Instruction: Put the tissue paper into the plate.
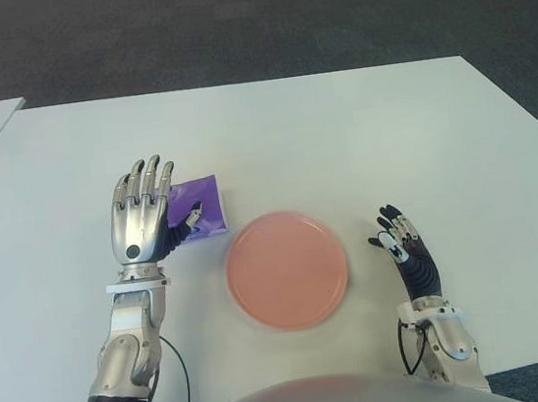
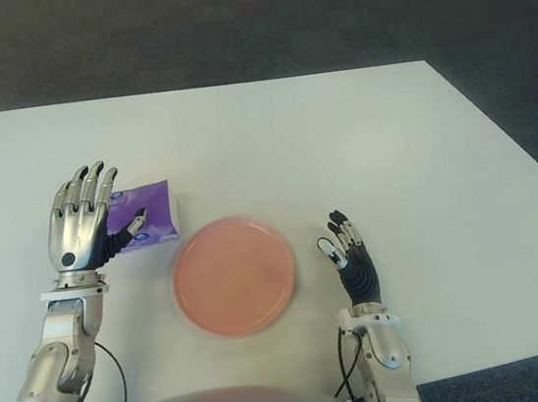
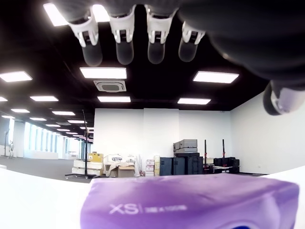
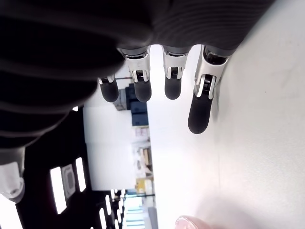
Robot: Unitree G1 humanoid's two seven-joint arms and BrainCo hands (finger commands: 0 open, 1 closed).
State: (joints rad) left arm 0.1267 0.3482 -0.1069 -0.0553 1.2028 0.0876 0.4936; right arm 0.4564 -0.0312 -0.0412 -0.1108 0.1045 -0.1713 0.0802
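Two hands show over the white table [image 1: 360, 139] I am looking down on. My left hand [image 1: 142, 216] is at the left, fingers stretched out straight and spread, thumb reaching out sideways over the tissue pack [image 1: 202, 208]. It holds nothing. The pack is purple, lying flat on the table just right of that hand, partly behind the thumb. In the left wrist view the pack [image 3: 190, 202] fills the lower part, with white lettering on its near face, and the four fingertips [image 3: 125, 40] hang above it, well clear of it.

The plate [image 1: 287, 269] is pink and round, sitting on the table in front of me, just right of and nearer than the pack. I cannot tell whether the pack's near corner touches its rim. The pack is not in the plate.

My right hand [image 1: 404, 248] shows to the right of the plate, apart from it, fingers loosely extended and holding nothing. In its wrist view the fingers [image 4: 199, 102] point along the bare tabletop.
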